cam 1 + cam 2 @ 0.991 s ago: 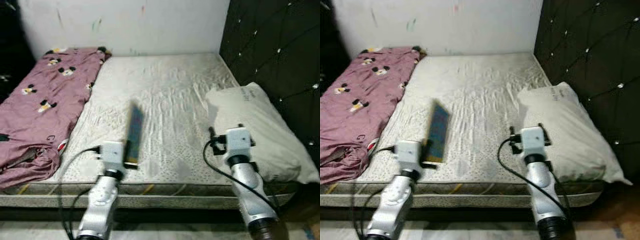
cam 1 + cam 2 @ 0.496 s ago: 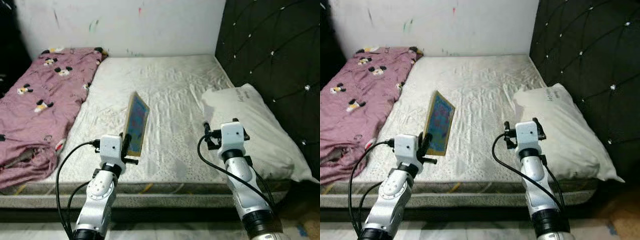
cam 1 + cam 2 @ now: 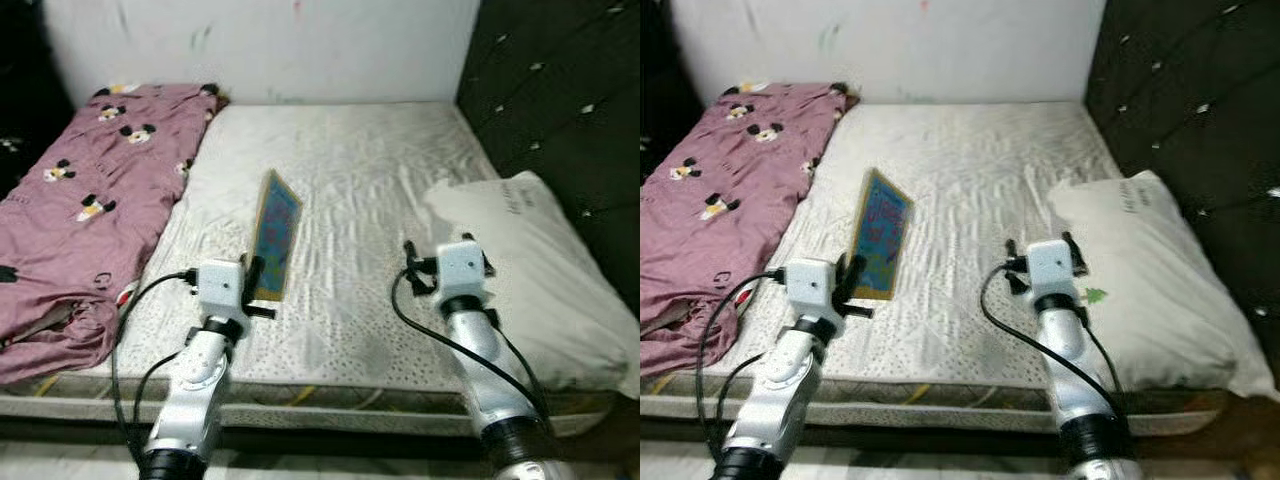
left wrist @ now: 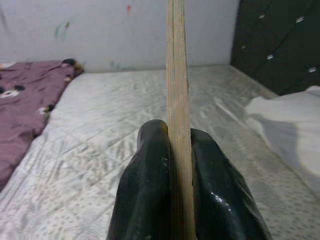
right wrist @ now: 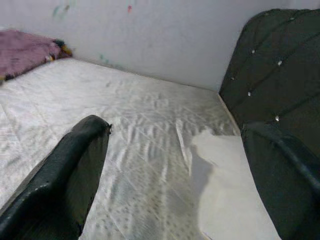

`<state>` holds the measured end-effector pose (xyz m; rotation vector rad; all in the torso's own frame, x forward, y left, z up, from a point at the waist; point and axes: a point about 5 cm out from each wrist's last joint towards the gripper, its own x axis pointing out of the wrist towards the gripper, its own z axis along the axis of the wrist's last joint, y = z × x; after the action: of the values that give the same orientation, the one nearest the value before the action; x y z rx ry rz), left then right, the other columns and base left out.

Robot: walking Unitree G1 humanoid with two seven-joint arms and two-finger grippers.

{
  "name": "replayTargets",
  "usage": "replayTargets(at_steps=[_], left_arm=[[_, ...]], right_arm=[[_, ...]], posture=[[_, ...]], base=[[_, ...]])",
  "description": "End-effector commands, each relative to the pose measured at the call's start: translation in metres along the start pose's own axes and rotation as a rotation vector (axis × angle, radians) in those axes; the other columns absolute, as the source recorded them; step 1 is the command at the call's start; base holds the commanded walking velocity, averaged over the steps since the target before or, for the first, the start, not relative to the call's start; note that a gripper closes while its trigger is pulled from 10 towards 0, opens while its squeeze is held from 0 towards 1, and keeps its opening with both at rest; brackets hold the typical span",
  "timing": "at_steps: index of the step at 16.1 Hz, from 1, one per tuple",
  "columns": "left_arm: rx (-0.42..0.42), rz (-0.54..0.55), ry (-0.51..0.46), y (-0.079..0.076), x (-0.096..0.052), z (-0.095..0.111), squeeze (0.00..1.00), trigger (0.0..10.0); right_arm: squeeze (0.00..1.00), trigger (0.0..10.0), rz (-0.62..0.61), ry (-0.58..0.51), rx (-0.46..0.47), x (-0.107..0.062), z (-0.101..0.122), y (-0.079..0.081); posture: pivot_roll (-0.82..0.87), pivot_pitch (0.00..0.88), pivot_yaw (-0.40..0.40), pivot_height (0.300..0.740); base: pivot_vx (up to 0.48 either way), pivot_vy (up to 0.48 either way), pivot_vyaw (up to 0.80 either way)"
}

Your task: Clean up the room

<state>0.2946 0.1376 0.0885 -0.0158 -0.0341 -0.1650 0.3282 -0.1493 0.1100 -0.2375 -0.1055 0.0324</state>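
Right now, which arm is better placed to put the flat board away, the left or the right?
Left. The left end effector is shut on the thin flat board with a blue face, held up over the mattress. The right end effector is open, with nothing between its fingers.

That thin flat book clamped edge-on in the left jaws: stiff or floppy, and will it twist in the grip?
The thin colourful flat book probably handles stiff: it stands straight above the left gripper without sagging. Looks light, being so thin. Held only at its lower edge, it may pivot if swung fast over the white mattress.
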Motion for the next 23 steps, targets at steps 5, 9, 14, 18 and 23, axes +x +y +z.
replayTargets(at_steps=[5, 9, 14, 18, 23], left_arm=[[-0.017, -0.026, -0.036, -0.0025, 0.0051, 0.008, 0.0, 10.0], [-0.028, 0.019, -0.031, -0.0023, 0.0098, 0.0092, 0.0, 10.0], [-0.023, 0.013, -0.026, -0.0047, 0.0089, 0.008, 0.0, 10.0], [-0.027, 0.013, -0.026, -0.006, 0.0095, 0.0079, 0.0, 10.0], [-0.044, 0.01, -0.038, -0.0068, 0.0079, 0.0085, 0.0, 10.0]], right_arm=[[0.0, 10.0, -0.043, 0.002, -0.031, -0.0008, -0.004, -0.0154], [0.0, 10.0, -0.034, -0.001, -0.032, -0.0011, -0.0046, -0.013], [0.0, 10.0, -0.02, -0.005, -0.051, -0.0009, -0.0044, -0.0109], [0.0, 10.0, -0.017, -0.002, -0.048, -0.0016, -0.0054, -0.0108], [0.0, 10.0, -0.007, 0.005, -0.048, -0.0051, -0.0082, -0.0086]], posture=[[-0.04, 0.0, 0.066, 0.74], [-0.04, 0.0, 0.06, 0.74], [-0.03, 0.0, 0.057, 0.74], [-0.04, 0.0, 0.054, 0.74], [-0.04, 0.0, 0.054, 0.74]], base=[[0.054, 0.0, 0.0], [0.083, 0.0, 0.0], [0.0, -0.229, 0.0], [0.0, -0.48, 0.0], [0.0, -0.288, 0.0]])
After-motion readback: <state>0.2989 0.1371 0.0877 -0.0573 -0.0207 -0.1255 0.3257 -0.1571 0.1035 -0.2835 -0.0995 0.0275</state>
